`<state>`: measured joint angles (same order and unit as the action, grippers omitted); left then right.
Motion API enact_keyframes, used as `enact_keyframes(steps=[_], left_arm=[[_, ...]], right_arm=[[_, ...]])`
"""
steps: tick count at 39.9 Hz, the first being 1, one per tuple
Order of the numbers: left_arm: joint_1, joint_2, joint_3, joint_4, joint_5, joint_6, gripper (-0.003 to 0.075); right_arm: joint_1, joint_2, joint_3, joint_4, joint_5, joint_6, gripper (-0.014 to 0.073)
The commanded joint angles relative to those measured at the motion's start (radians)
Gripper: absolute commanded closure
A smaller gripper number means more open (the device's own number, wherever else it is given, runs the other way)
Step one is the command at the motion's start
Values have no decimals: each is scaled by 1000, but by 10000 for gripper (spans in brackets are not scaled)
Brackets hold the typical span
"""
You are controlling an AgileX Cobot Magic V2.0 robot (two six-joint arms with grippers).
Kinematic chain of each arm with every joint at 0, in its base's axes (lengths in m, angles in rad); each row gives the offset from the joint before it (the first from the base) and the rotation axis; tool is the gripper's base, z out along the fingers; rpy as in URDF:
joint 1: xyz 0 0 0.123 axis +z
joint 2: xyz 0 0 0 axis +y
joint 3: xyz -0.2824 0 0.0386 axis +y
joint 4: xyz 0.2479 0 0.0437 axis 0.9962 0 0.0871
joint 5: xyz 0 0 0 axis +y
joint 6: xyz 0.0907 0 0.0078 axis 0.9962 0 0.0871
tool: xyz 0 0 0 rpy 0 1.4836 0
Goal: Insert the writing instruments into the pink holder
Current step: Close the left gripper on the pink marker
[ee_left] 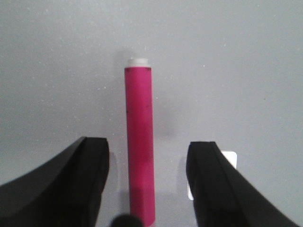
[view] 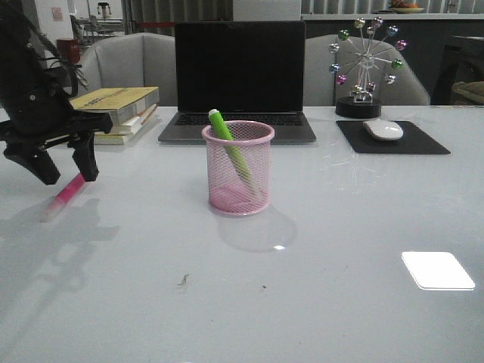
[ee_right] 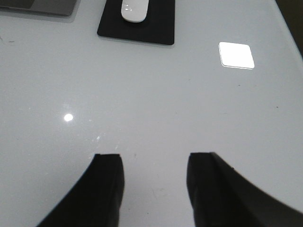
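The pale glossy table (view: 340, 249) carries the pink wire-mesh cylindrical holder (view: 237, 168) at centre, with the lime green highlighter marker (view: 231, 147) already leaning inside it. The left gripper (ee_left: 147, 184) hovers with jaws spread either side of the bright pink highlighter marker (ee_left: 139, 142) – not touching it – which lies flat at the table's left, well apart from the holder. The right gripper (ee_right: 154, 189) is spread and empty. Risk: the round barrel may roll or squirt out if the jaws close off-centre.

Probably an office: laptop (view: 237, 79), mouse (view: 383, 129) on its pad (view: 393, 140), books (view: 119, 110), grey chairs (view: 132, 64).
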<state>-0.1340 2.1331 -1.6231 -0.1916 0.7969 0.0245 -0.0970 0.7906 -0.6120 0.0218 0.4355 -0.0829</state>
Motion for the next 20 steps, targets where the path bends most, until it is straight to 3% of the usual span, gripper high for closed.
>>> enact_keyframes(steps=[1, 14, 16, 20], left_arm=[[-5, -39, -34, -18, -11, -1, 283], [-5, 15, -34, -16, 2, -1, 286], [-5, 15, -34, -16, 2, -1, 311], [-5, 15, -34, -18, 2, -1, 451]], right_arm=[[-8, -5, -29, -1, -68, 1, 168], [-8, -5, -29, -1, -60, 1, 168], [-8, -5, -29, -1, -60, 1, 168], [-8, -5, -29, -1, -60, 1, 168]])
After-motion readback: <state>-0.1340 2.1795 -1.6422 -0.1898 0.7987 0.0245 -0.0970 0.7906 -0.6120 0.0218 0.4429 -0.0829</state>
